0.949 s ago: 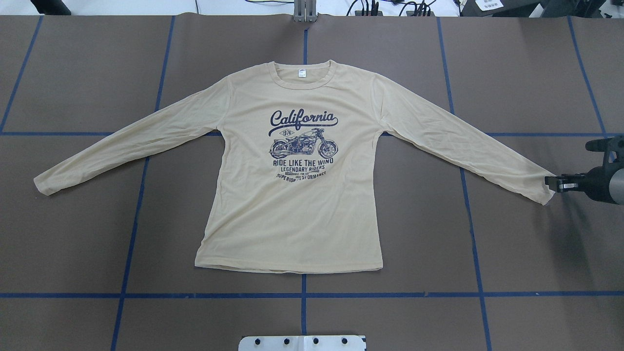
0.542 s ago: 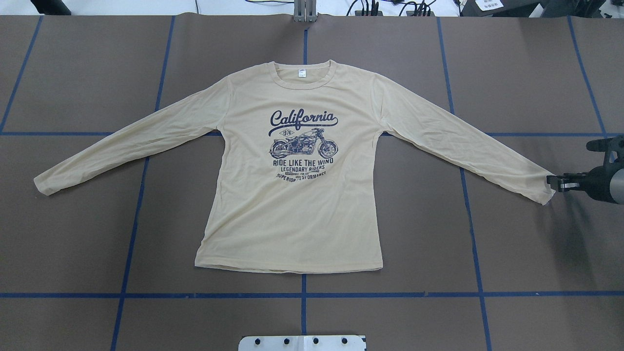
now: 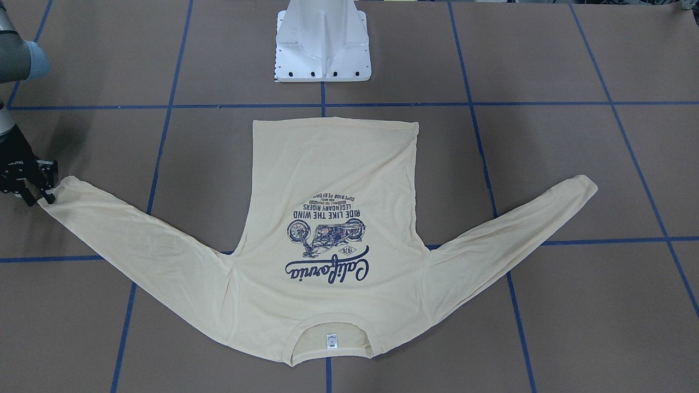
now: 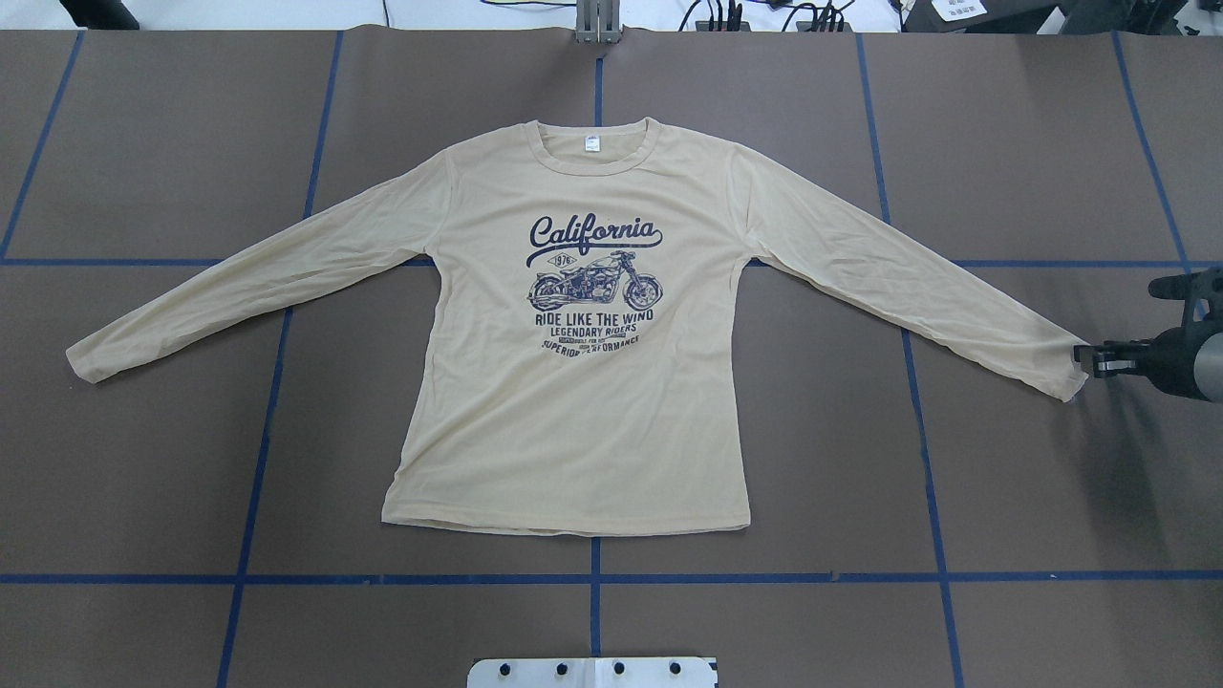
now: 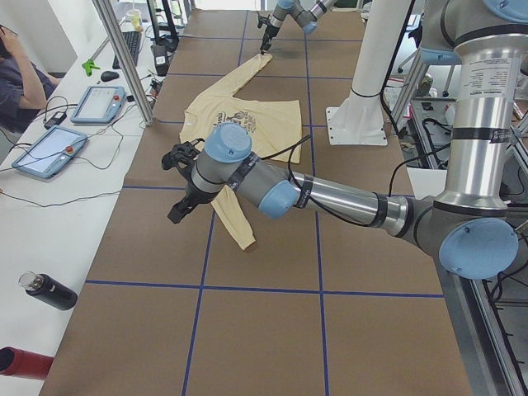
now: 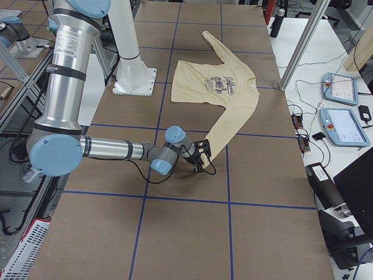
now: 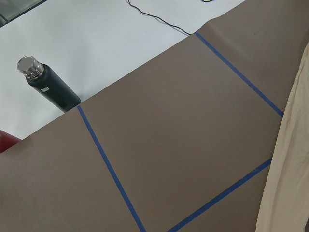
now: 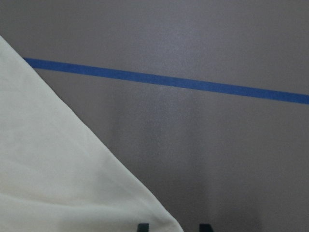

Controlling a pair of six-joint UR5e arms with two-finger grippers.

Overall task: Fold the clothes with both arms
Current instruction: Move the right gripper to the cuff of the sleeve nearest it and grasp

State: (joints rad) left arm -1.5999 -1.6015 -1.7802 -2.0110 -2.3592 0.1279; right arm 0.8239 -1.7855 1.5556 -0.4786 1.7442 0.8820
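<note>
T-shirt (image 4: 573, 430) flat on the table (image 4: 143, 478), print up; right gripper (image 4: 1084, 356) at one cuff.
The T-shirt lies spread mid-table with its hem toward the white base (image 4: 592, 672) and its collar away from it. Both sleeves are stretched out to the sides and slant back toward the robot's side. The right gripper sits low at the end of the sleeve on the robot's right. In its wrist view the two fingertips (image 8: 143, 226) are apart, the jaws parted, and the cuff corner reaches in between them, not pinched. The left gripper (image 5: 180, 206) hangs above the table near the other sleeve. It is wide open. A dark bottle (image 7: 48, 84) stands on the white surface off the table's end.
</note>
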